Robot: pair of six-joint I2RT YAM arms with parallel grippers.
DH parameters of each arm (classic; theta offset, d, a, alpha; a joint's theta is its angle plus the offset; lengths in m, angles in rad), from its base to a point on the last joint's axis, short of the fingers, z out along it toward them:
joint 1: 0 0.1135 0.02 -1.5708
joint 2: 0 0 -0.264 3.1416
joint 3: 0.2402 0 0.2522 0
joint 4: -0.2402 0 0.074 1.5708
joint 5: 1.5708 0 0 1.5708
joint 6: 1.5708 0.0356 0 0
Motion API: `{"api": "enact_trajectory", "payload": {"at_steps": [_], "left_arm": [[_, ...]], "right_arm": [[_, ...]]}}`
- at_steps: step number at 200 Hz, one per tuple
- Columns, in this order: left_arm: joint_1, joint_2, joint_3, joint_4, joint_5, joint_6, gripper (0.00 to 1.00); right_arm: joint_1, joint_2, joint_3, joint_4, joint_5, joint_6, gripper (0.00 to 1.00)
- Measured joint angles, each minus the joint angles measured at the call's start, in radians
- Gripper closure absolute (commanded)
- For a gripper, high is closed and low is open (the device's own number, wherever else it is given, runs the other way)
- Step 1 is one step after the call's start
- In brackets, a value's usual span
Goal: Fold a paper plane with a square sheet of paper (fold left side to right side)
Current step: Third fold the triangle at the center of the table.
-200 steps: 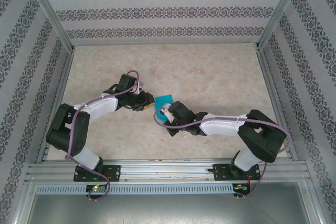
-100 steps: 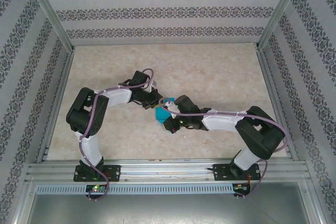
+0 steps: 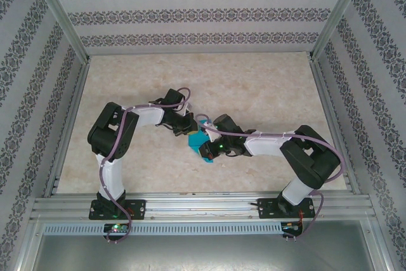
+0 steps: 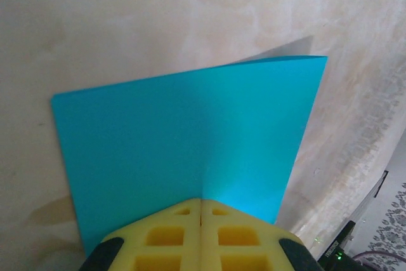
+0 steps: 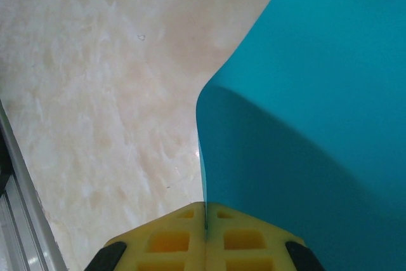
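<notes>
The left gripper [image 4: 201, 211] was pinched tight on one edge of the matte teal-blue square sheet of paper [image 4: 190, 138], which bowed uncreased at mid-table [image 3: 266, 87], the right gripper [image 5: 206, 217] clamping another edge, with bare tabletop on all sides.

A lab test cell: aluminium framing [image 3: 190, 206], patterned wall panels [image 3: 196, 14], marbled tabletop [image 3: 254, 80].

Beige marbled table [image 3: 254, 87] enclosed by damask-striped wallpaper walls [image 3: 196, 14] and aluminium rails [image 3: 203, 204]
</notes>
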Motion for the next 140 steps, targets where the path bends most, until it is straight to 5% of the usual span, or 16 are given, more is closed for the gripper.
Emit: {"api": "enact_trajectory", "payload": {"at_steps": [140], "left_arm": [[-0.005,0.000,0.010,-0.023,-0.021,0.041,1.00]], "right_arm": [[-0.058,0.000,-0.013,-0.018,0.068,0.059,1.00]]}}
